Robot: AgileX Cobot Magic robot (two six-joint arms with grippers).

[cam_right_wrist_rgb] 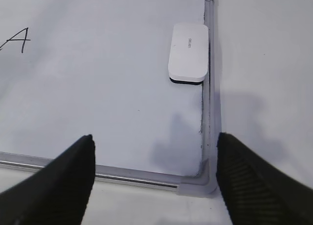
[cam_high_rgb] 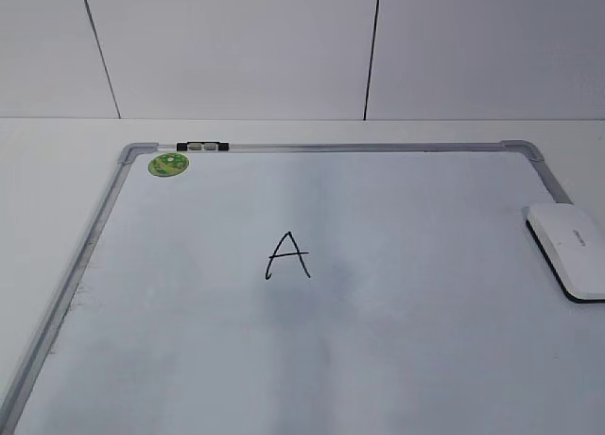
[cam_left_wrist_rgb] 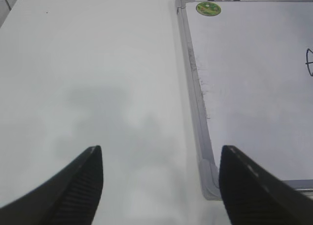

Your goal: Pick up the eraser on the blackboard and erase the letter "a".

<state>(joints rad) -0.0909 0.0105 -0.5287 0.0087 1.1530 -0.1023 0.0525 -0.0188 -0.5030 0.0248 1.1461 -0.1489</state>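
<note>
Against the blackboard's right frame lies the eraser, untouched, within easy reach of the open, empty right hand; the left hand waits open too.

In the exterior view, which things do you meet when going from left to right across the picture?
Green sticker → black-and-silver clip on the far frame → capital letter "A" → eraser at the right edge, all on the blackboard.

Ahead of my right pincer: smooth white plastic eraser, matt black pad underneath. Blackboard looks glossy, frame brushed grey metal, my fingers ribbed black.
</note>
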